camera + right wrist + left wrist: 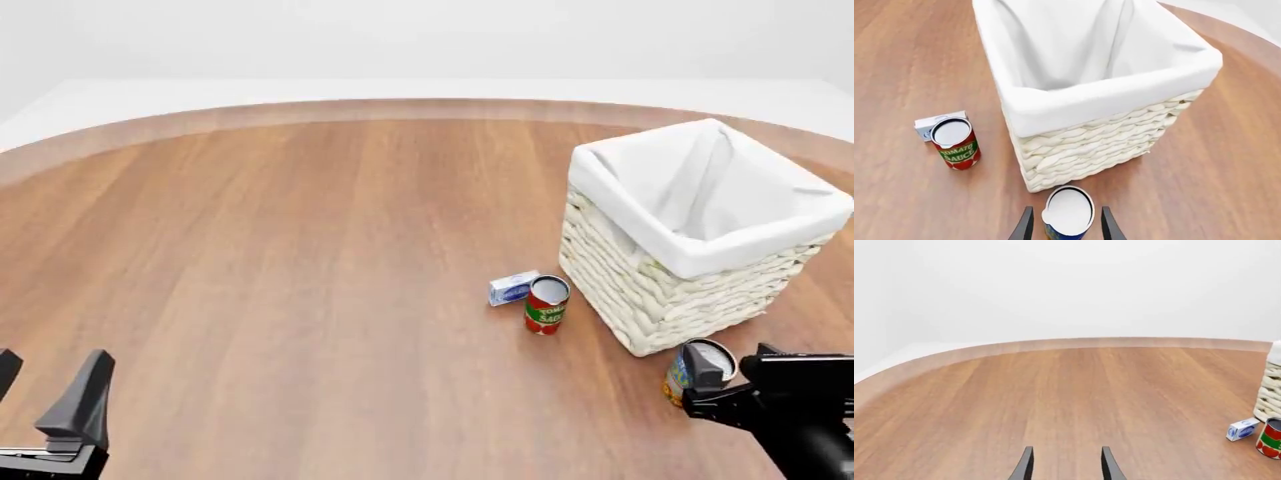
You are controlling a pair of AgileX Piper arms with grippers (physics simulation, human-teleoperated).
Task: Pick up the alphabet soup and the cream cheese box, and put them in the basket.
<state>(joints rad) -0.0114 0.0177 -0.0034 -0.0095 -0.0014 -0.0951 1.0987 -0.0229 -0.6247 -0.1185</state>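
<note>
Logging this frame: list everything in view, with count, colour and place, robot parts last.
basket: one, cream-white wicker with white cloth liner, on the table's right side, nothing visible inside.
alphabet soup: one, blue and yellow label, pale top, near the basket's front corner, between the right gripper's fingers.
tomato sauce can: one, red and green label, upright just left of the basket.
cream cheese box: one, light blue and white, right beside that can on its far left.
table: one, brown wood, rounded far edge.
left gripper: one, black, open, over bare table at near left.
right gripper: one, black, fingers either side of the alphabet soup; contact unclear.
</note>
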